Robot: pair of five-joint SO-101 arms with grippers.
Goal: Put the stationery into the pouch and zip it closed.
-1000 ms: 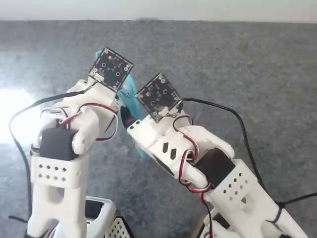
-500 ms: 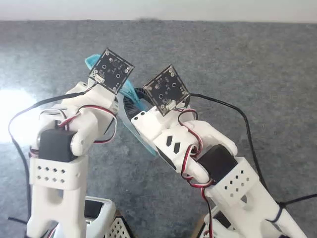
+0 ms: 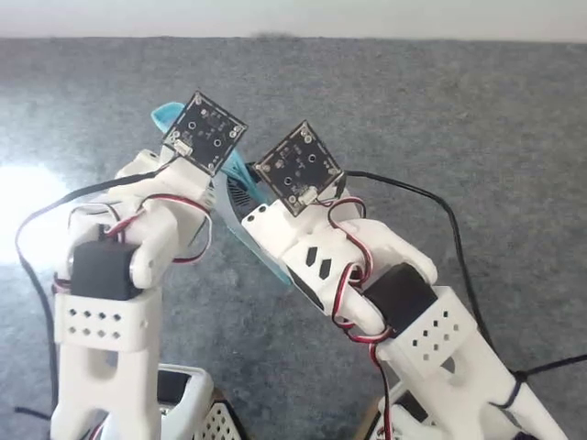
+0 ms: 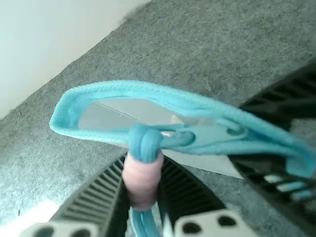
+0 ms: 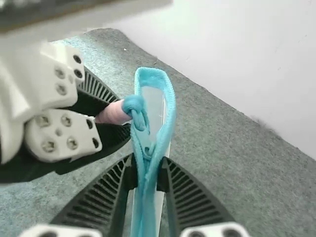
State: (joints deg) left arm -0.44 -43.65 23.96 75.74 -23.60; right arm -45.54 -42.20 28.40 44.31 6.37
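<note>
A light blue pouch (image 4: 148,106) with a clear side panel hangs in the air between both arms. My left gripper (image 4: 142,193) is shut on the pink zipper pull (image 4: 142,180), just below the blue cord knot (image 4: 143,140). My right gripper (image 5: 146,183) is shut on the pouch (image 5: 150,113) edge, its black ridged fingers (image 5: 190,200) on either side of the fabric. From above, the pouch (image 3: 168,116) pokes out past the left arm (image 3: 138,238) and runs under the right arm (image 3: 339,261).
Grey speckled table (image 3: 459,119) lies all around, with a pale wall along its far edge. A black cable (image 3: 440,215) trails from the right arm. Bright glare (image 3: 23,206) marks the table's left side.
The right arm has barely moved. The pouch's far end has slid out to the left past the left arm's camera board.
</note>
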